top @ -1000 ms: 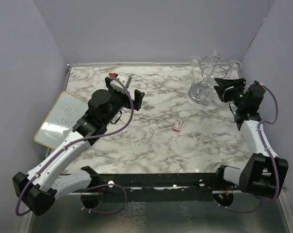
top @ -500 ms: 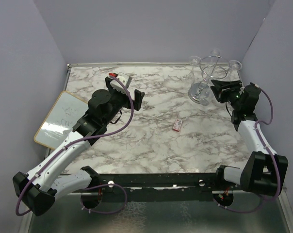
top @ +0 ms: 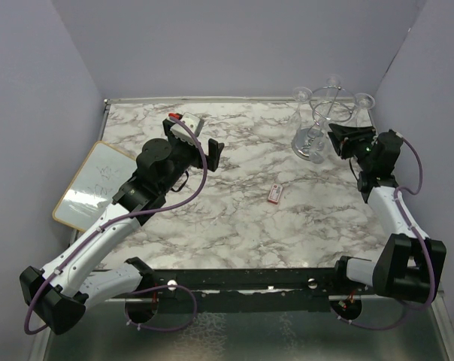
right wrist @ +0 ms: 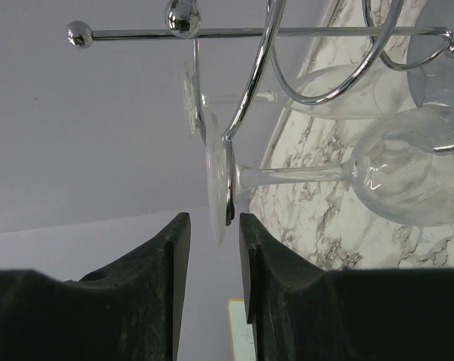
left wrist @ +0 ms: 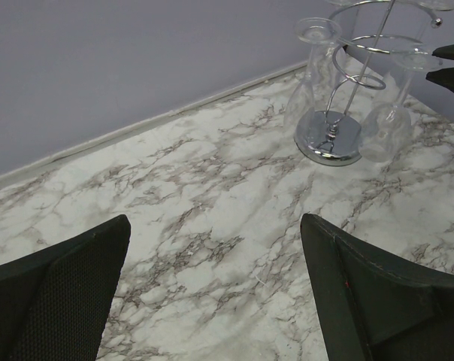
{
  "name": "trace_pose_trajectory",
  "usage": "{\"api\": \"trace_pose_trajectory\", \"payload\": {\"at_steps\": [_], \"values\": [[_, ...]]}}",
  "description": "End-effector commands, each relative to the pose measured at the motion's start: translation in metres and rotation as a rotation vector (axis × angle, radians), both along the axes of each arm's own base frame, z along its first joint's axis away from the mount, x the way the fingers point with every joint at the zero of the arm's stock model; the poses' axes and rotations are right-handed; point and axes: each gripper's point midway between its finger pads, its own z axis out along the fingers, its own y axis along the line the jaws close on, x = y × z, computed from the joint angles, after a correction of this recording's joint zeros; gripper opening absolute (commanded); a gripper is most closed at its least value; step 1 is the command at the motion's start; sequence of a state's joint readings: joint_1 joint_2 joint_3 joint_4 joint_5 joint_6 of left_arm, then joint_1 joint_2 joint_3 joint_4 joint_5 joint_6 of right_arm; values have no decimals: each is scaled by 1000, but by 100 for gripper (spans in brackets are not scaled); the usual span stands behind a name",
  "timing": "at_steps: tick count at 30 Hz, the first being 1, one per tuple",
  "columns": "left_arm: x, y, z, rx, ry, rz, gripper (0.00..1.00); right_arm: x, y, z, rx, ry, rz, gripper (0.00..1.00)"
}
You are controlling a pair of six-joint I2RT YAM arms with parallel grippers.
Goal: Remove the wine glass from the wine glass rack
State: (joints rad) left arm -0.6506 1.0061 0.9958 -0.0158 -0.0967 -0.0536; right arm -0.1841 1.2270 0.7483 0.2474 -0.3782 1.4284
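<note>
The thin silver wire rack [top: 322, 120] stood in the upper right of the top view, close to the table's far edge and the right-hand wall, with little room behind it. Clear stemmed wine glasses hung upside down from its ring. In the right wrist view the nearest clear wine glass [right wrist: 407, 177] lay across the upper right, its stem running to a round foot caught on the wire.

The right gripper [right wrist: 214, 218] was only narrowly parted. The foot's rim sat in line with the gap, and I cannot tell if it touched. The left gripper [left wrist: 212, 256] gaped wide and held nothing, over the broad bare middle of the grey-veined white marble table [top: 234, 226].

A small red-and-white packet [top: 274, 194] lay near centre. A white board [top: 92, 184] overhung the left edge. Plain lilac walls [top: 234, 45] boxed in three sides.
</note>
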Motion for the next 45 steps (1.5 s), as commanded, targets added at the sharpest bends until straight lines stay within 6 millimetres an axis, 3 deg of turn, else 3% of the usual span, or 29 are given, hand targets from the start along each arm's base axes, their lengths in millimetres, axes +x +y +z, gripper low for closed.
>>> {"api": "trace_pose_trajectory", "payload": {"at_steps": [1, 32, 36, 45], "values": [[-5, -1, 9, -17, -32, -17, 98, 5, -3, 1, 5, -17, -27, 32], [-5, -1, 11, -20, -35, -16, 98, 5, 0, 1, 48, -7, -42, 13], [-5, -1, 10, -19, -35, -16, 98, 2, 1, 1, 57, 1, -48, 13], [-6, -2, 11, -25, -35, -23, 98, -5, -2, -2, 110, 23, -100, 27]]}}
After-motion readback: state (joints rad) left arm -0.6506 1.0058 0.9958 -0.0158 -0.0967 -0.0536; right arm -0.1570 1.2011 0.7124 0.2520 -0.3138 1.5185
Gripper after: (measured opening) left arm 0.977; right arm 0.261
